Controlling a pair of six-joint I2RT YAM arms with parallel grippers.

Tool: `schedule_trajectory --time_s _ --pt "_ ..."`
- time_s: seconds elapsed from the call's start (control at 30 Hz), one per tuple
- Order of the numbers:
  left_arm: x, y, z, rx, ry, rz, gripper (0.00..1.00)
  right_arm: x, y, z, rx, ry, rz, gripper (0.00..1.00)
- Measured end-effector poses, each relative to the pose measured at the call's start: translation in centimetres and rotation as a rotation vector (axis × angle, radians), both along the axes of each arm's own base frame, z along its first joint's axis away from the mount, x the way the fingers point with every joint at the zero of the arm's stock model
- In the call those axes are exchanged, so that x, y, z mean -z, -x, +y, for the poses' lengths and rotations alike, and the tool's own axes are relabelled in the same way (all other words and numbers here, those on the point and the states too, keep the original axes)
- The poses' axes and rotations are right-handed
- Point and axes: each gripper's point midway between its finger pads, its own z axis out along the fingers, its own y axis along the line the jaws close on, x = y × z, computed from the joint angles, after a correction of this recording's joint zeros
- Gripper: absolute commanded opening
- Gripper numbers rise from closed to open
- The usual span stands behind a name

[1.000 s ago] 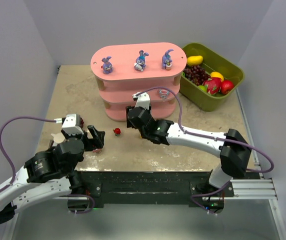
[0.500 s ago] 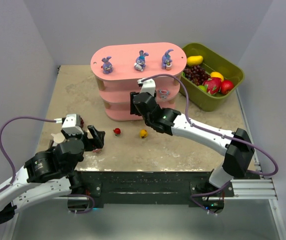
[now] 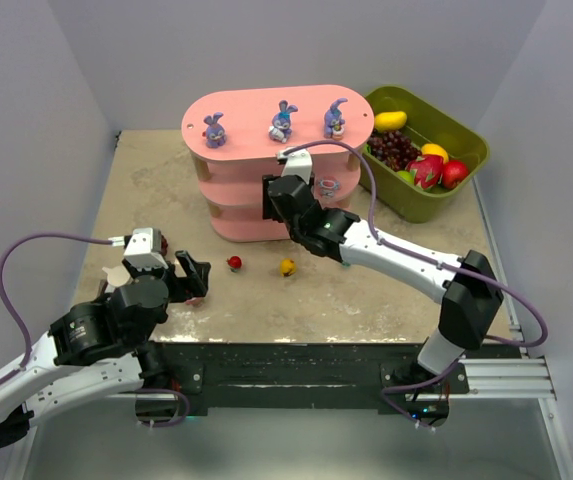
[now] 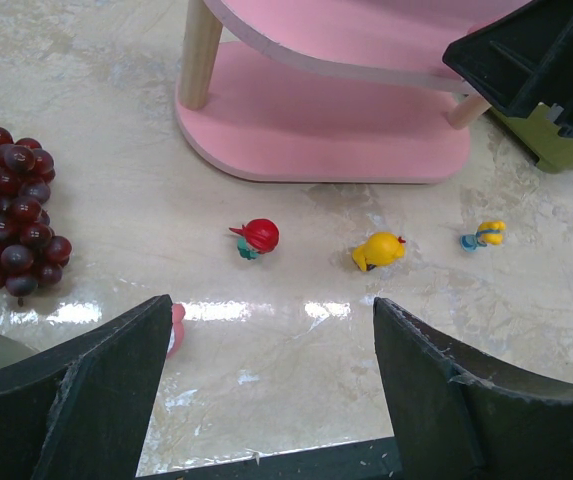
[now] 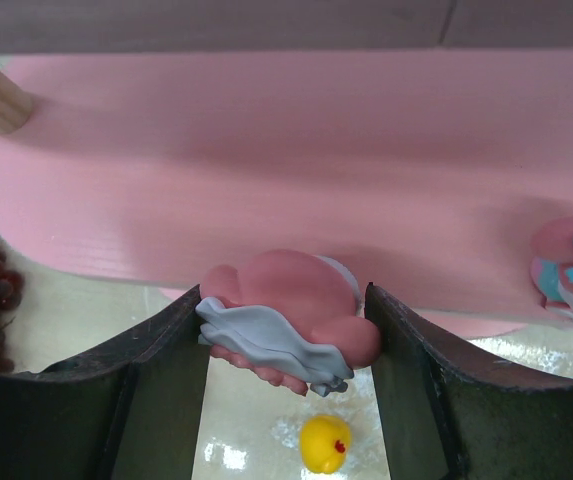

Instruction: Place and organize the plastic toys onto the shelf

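The pink shelf (image 3: pixel 271 120) carries three purple-blue bunnies (image 3: pixel 283 121) on its top board. One pink-and-white toy (image 3: pixel 328 186) stands on the middle board. My right gripper (image 3: pixel 281 192) hovers at the front edge of that board (image 5: pixel 266 150), shut on another pink-and-white toy (image 5: pixel 291 315), to the left of the standing one (image 5: pixel 571 265). On the table lie a red toy (image 4: pixel 257 236), a yellow toy (image 4: pixel 378 250) and a small yellow-blue one (image 4: pixel 484 236). My left gripper (image 4: pixel 271 320) is open high over the table, with a pink toy (image 4: pixel 175 328) at its left finger.
A dark red grape bunch (image 4: pixel 11 210) lies on the table left of the left gripper. The olive-green bin (image 3: pixel 428 205) at the right of the shelf holds a mango (image 3: pixel 390 121), grapes, a dragon fruit (image 3: pixel 426 170) and an apple (image 3: pixel 454 174).
My right gripper has risen from the table and moved to the shelf's middle board with the pink-and-white toy, uncovering the yellow toy below. The left arm has stayed still.
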Motion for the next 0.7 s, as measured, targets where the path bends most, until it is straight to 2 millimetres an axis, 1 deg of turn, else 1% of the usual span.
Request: schedule_trajectory --time_s 0.17,0.37,0.7 --pt "0.0 0.0 0.0 0.000 -0.002 0.001 0.86 1.1 -0.6 0.1 -0.002 0.022 0.009 0.48" --pt "0.0 0.0 0.0 -0.001 -0.003 0.001 0.86 0.9 -0.8 0.7 -0.023 0.005 0.003 0.50" --pt "0.0 0.0 0.0 -0.002 -0.003 0.000 0.86 0.8 -1.4 0.8 -0.035 0.000 -0.003 0.60"
